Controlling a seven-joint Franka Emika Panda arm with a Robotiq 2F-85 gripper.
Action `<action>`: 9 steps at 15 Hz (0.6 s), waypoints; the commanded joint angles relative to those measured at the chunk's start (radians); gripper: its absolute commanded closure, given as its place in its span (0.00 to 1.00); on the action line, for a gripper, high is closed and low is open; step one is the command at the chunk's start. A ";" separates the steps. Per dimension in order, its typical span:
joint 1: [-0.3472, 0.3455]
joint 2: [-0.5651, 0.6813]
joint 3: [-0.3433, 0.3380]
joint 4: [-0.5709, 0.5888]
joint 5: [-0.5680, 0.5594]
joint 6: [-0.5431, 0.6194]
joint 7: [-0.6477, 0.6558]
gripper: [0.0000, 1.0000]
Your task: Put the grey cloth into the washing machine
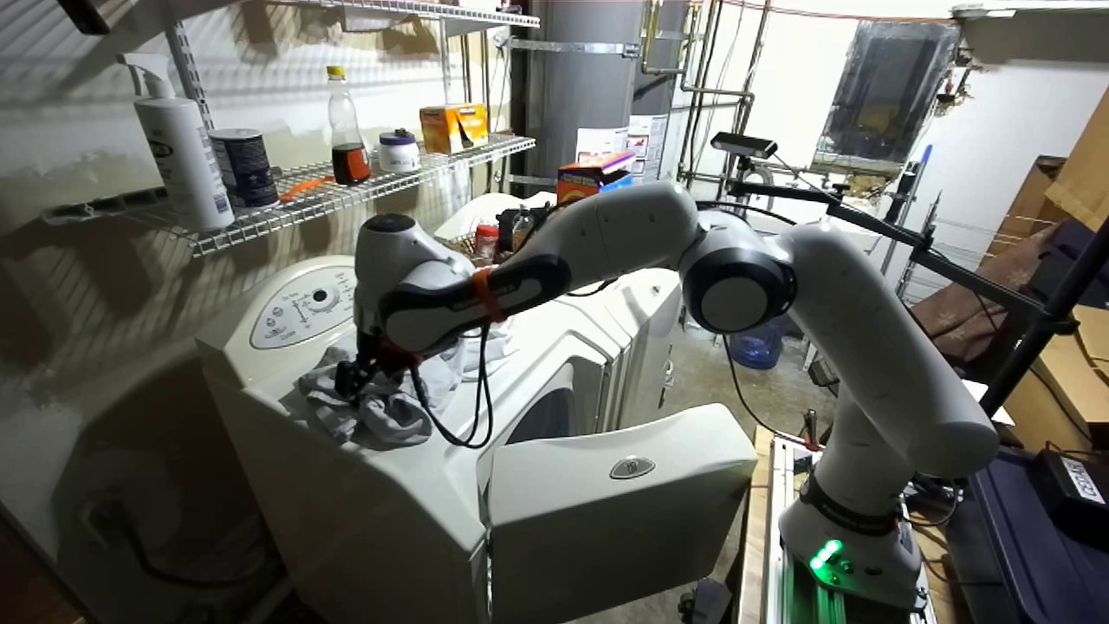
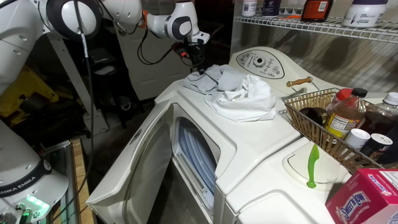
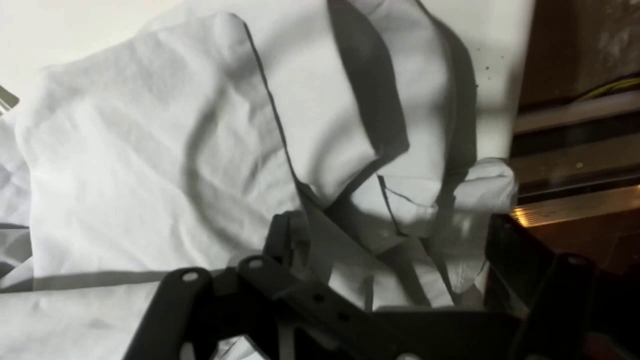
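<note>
Grey cloth is seen crumpled on top of the washing machine, near the control panel. White cloth is bunched right against it. Gripper is pointed down at the grey cloth; its fingers are held apart, with folds seen between them in the wrist view. Whether the fabric is touched cannot be told. Door is open in both exterior views; blue-grey drum is exposed. Arm is extended across the machine. Basket is filled with bottles and jars. Green utensil is laid on the neighbouring appliance, pink box set near it. Spray bottle is stood on the wire shelf.
</note>
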 commanded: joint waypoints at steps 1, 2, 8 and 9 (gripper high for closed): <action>0.090 0.061 -0.094 0.065 -0.144 -0.009 0.079 0.00; 0.112 0.069 -0.118 0.067 -0.186 -0.006 0.095 0.00; 0.216 -0.011 -0.185 0.015 -0.370 -0.132 0.030 0.00; 0.225 -0.026 -0.182 0.010 -0.386 -0.152 0.008 0.00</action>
